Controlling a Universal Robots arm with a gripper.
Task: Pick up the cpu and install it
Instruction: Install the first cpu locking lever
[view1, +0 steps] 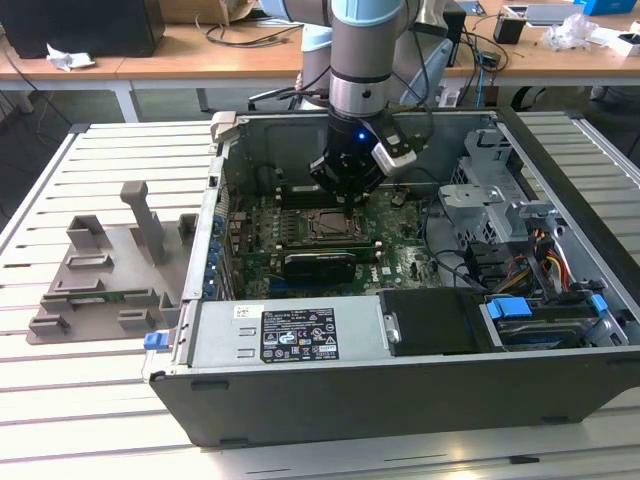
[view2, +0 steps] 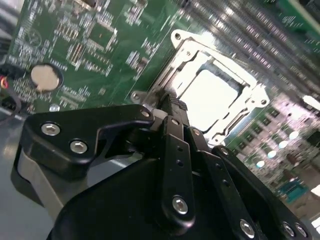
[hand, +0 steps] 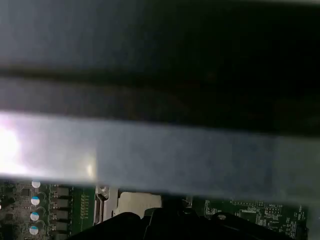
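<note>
White slatted table (view1: 90, 390) holds one open computer case (view1: 400, 390) with a black sticker, print too small to read. One gripper (view1: 345, 195) hangs over the green board (view2: 90, 45). Its fingers are shut on nothing. One chip (view2: 207, 97) sits in the socket (view2: 175, 37)
</note>
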